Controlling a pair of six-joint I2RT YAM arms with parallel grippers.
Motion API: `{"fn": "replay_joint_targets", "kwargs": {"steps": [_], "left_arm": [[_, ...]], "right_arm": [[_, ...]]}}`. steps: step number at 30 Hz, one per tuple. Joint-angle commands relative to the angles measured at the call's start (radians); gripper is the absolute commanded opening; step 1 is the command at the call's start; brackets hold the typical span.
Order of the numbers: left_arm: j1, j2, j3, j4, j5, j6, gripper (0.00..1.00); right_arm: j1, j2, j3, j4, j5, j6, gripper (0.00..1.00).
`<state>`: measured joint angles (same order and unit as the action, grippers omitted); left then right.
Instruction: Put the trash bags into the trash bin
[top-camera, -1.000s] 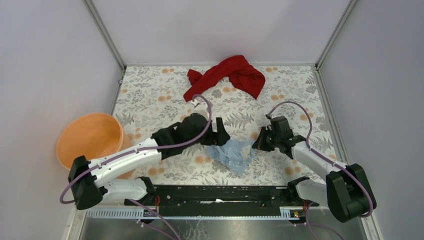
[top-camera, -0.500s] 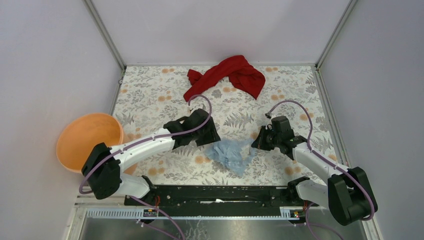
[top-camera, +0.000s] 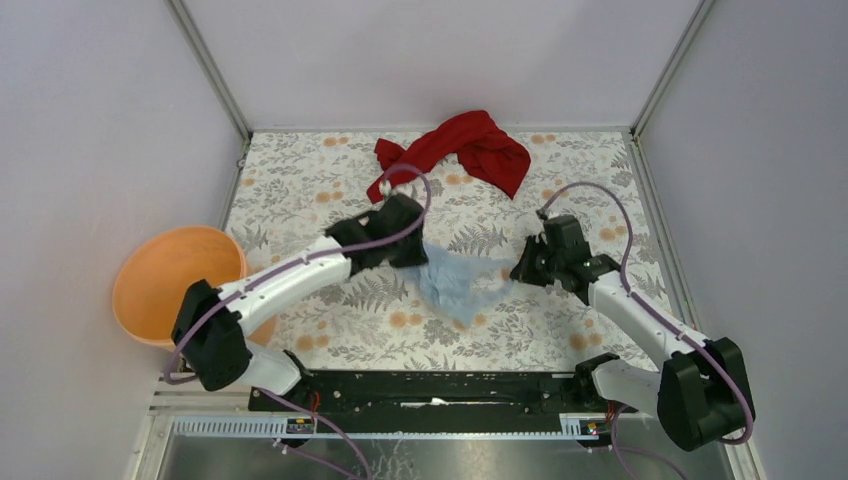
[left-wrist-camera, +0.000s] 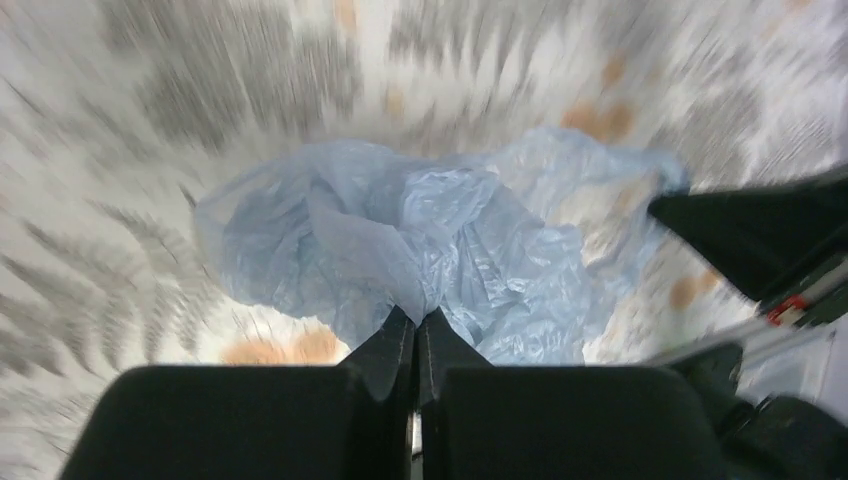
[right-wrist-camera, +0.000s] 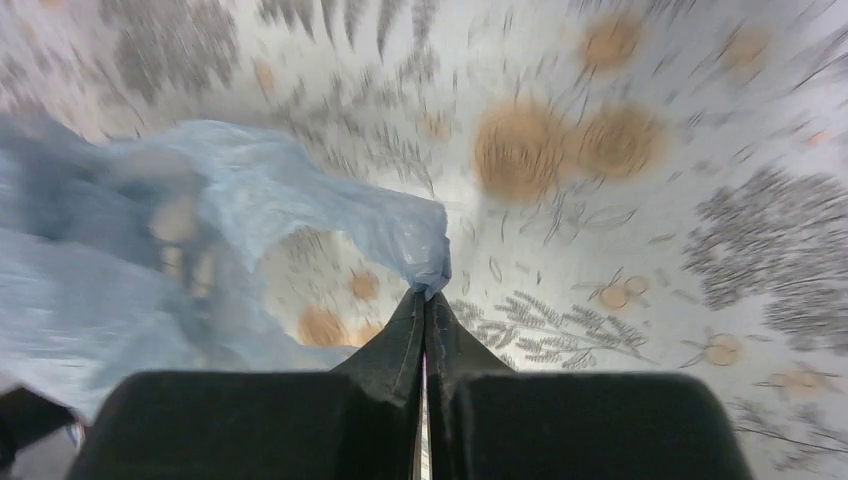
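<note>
Wrinkled pale blue bag (top-camera: 458, 280): hung stretched between both grippers, above middle of flowered table (top-camera: 300, 190). Clenched on bag's gathered edge: left gripper (left-wrist-camera: 417, 318). Clenched on opposite corner: right gripper (right-wrist-camera: 424, 298). Orange bin (top-camera: 175, 285): stood at table's left edge, well apart from bag. Far edge: red cloth (top-camera: 460, 150).

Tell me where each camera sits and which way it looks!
Top external: high above and behind the arms, looking down at the table; both arms show, holding the trash bag between the left gripper and the right gripper.
Left wrist: on the left arm, looking down past its pinched fingers at the bag.
Right wrist: on the right arm, looking down past its pinched fingers at a bag corner.
Shared: all three show the bag.
</note>
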<state>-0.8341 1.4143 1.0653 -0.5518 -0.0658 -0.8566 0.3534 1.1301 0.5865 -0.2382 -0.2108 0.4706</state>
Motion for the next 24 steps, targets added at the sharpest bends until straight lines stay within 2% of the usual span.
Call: {"fn": "replay_joint_targets", "kwargs": {"steps": [1, 3, 4, 7, 8, 10, 12, 13, 14, 15, 16, 18, 20, 22, 24], "left_arm": [[0.104, -0.106, 0.309, -0.087, -0.161, 0.291, 0.00], [0.119, -0.151, 0.397, -0.056, -0.178, 0.369, 0.00], [0.119, -0.172, 0.428, -0.016, -0.132, 0.411, 0.00], [0.119, -0.184, 0.515, 0.113, -0.010, 0.501, 0.00], [0.119, -0.155, 0.576, 0.108, -0.023, 0.515, 0.00], [0.119, -0.036, 0.798, 0.004, -0.128, 0.517, 0.00], [0.118, 0.088, 1.142, -0.098, -0.070, 0.583, 0.00], [0.111, 0.118, 1.227, -0.111, -0.008, 0.609, 0.00], [0.087, 0.112, 1.239, -0.080, 0.024, 0.636, 0.00], [0.051, 0.073, 1.169, -0.006, -0.010, 0.664, 0.00], [0.009, 0.014, 1.046, 0.078, -0.097, 0.679, 0.00], [-0.006, -0.097, 0.753, 0.192, -0.260, 0.642, 0.00], [0.024, -0.135, 0.476, 0.182, -0.377, 0.579, 0.00], [0.118, -0.100, 0.260, 0.092, -0.362, 0.444, 0.00], [0.215, -0.098, 0.106, 0.053, -0.316, 0.361, 0.00]], "right_arm": [[-0.018, -0.039, 0.255, -0.157, 0.231, -0.035, 0.00], [-0.020, -0.047, 0.383, -0.199, 0.258, -0.051, 0.00], [-0.021, -0.043, 0.454, -0.206, 0.234, -0.058, 0.00], [-0.021, 0.024, 0.688, -0.174, 0.082, -0.064, 0.00], [-0.021, 0.071, 0.798, -0.180, 0.043, -0.064, 0.00], [-0.020, 0.216, 1.145, -0.268, -0.006, -0.071, 0.00], [-0.008, 0.366, 1.528, -0.417, -0.044, -0.092, 0.00], [0.012, 0.415, 1.677, -0.451, -0.054, -0.114, 0.00], [0.036, 0.441, 1.769, -0.455, -0.055, -0.141, 0.00], [0.060, 0.430, 1.782, -0.427, -0.055, -0.161, 0.00], [0.075, 0.371, 1.698, -0.356, -0.063, -0.161, 0.00], [0.075, 0.227, 1.351, -0.147, -0.078, -0.130, 0.00], [0.074, 0.134, 0.968, 0.014, -0.012, -0.115, 0.00], [0.062, 0.150, 0.663, 0.056, 0.067, -0.102, 0.00], [0.031, 0.227, 0.531, -0.017, 0.067, -0.080, 0.00]]}}
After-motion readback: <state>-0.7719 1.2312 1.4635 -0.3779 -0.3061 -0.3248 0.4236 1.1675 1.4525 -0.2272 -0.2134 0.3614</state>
